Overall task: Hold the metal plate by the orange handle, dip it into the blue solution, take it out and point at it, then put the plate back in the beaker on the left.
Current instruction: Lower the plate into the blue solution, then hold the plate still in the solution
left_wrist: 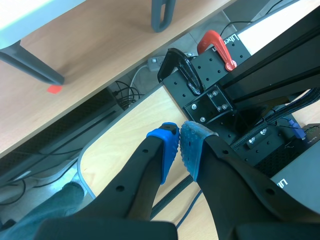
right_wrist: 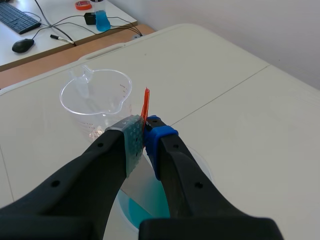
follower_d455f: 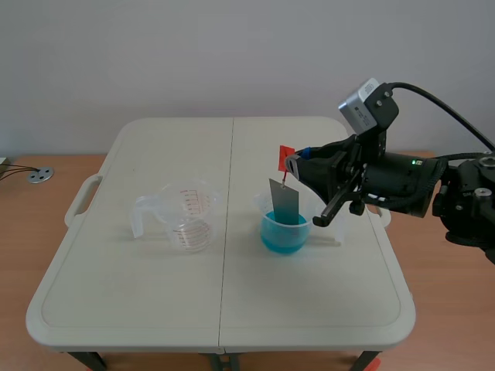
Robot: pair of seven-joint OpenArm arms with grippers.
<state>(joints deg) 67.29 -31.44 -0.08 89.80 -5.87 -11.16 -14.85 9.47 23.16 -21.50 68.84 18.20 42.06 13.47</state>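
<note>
Orange handle (follower_d455f: 286,157) sits pinched between the pads (right_wrist: 131,140) of the right jaws. They are closed hard on it, with only the thin tab keeping them apart. The grey metal plate (follower_d455f: 283,201) hangs upright below the handle. Its lower end stands in the blue solution (follower_d455f: 274,241) inside a clear beaker (follower_d455f: 263,205), just right of the centre seam of the pale tabletop (follower_d455f: 155,309). From the right wrist camera the handle shows edge-on, rising a little above the pads, and the blue liquid lies under the fingers. A second clear beaker (follower_d455f: 186,220), with red measuring marks and a spout, stands left of the seam, apart from the first one and ahead of the right jaws. The right arm comes in from the right, raised over the tabletop's edge. The left jaws appear only in their own wrist camera — brought together with the blue pads (left_wrist: 167,147) almost touching and nothing between them — and they hang off the tabletop, above a black metal frame (left_wrist: 210,102) that carries a red clamp (left_wrist: 216,44).
</note>
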